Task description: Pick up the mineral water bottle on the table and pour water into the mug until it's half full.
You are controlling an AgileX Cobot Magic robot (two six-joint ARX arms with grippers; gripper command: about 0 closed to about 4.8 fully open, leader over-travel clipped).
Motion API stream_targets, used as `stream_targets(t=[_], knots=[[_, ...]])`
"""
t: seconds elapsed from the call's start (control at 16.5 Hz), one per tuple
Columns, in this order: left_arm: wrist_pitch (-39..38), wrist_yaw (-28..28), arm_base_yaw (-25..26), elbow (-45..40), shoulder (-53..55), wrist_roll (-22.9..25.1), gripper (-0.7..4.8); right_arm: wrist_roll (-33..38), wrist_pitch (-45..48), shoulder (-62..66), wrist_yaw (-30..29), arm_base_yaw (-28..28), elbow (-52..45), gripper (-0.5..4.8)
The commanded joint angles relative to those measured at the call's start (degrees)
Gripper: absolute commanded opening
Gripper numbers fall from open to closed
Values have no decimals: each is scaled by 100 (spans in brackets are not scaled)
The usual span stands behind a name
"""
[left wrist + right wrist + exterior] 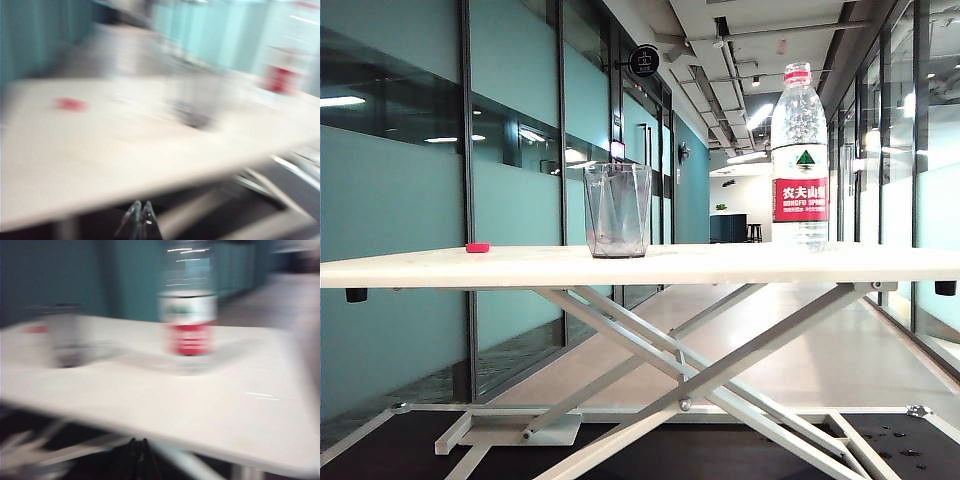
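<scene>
The mineral water bottle (799, 155) is seen standing upright on the white desk (720, 266), right of centre in the exterior view, red ring round its open neck. Its label is white above, with a green triangle, and red below, with large white Chinese characters; a line of small Latin lettering beneath them is too small to be read with certainty. The mug (617, 209), a clear grey-tinted faceted tumbler, is stood upright on the desk near the centre of that frame, well apart from the bottle; whether it holds any water cannot be told. A small pink-red object (477, 246) is noted on the desk at centre left. A round dark sign (643, 61) is hung in the corridor at upper centre; its writing is illegible. Neither arm is seen in the exterior view. Both wrist views are heavily blurred. In the left wrist view the left claw (141, 214) is seen at the lower edge of the frame, off the near edge of the desk, its tips pressed together and nothing between them. In the right wrist view the right claw (138, 450) appears as a dark shape at lower centre, likewise off the desk edge, clenched with nothing in it; the bottle's red label is seen at upper centre.
</scene>
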Motion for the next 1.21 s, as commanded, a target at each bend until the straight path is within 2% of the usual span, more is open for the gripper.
stream_targets(t=[0.06,0.18,0.24,0.3,0.36,0.49,0.55,0.61,0.73,0.85,0.91,1.09,1.21], knots=[[9,625,-2,13,7,-15,-5,98,-4,-2,-608,20,-13,-5],[7,621,-2,13,7,-15,-5,396,81,-2,-590,17,-11,2],[7,621,-2,13,7,-15,-5,396,114,-2,-511,20,-11,31],[7,621,-2,13,7,-15,-5,396,219,0,-380,20,-11,147],[7,621,-2,13,7,-15,-5,448,326,0,-262,20,4,236],[9,619,-2,13,7,-15,-5,977,348,37,-98,17,109,249],[9,621,-2,13,7,-15,-5,962,262,160,-114,20,267,268],[9,619,-2,13,7,-15,-5,831,299,374,-109,17,435,327],[7,621,-7,13,7,-15,-5,529,546,874,-24,17,734,382],[9,621,-7,13,7,-15,-5,474,1270,1685,44,9,962,479],[9,621,-7,13,7,-15,-5,479,1843,2306,-4,9,1075,479],[7,623,-7,13,4,-17,-5,479,2796,3753,-26,15,1421,479],[7,621,-7,13,4,-17,-5,479,3545,5165,-149,9,1906,479]])
